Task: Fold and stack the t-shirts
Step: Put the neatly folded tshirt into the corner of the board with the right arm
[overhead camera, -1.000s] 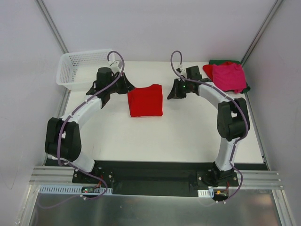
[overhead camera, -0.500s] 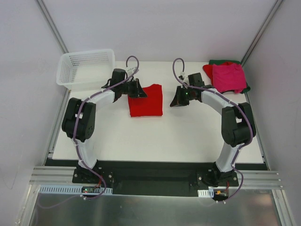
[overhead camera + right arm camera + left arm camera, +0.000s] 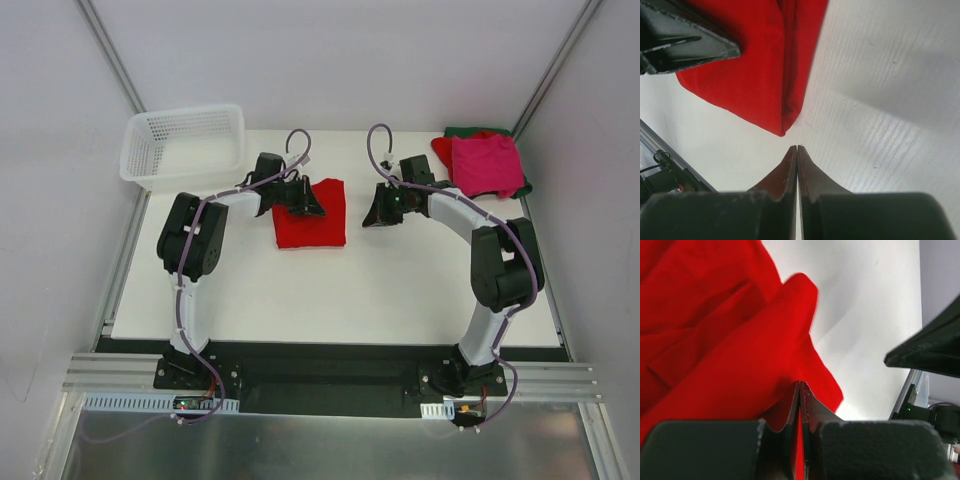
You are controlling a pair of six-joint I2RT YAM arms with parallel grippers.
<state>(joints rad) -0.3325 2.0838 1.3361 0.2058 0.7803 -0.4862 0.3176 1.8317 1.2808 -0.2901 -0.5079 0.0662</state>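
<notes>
The folded bright red t-shirt lay flat toward the back of the table. The left gripper had its jaws pressed together, tips over the shirt's middle. The right gripper was closed too, over bare table just right of it. A magenta-pink t-shirt sat atop a dark green t-shirt in the far right corner.

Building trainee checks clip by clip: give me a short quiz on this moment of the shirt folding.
1. True or false: the right arm has its jaws clamped on the red t-shirt.
2. Where does the pink t-shirt lie? A: between the arms' bases. B: far right corner of the table. C: touching the red t-shirt.
3. Fill in: the ___ arm's jaws are over the red t-shirt.
Key: 1 false, they are shut beside it. 2 B. 3 left arm.
</notes>
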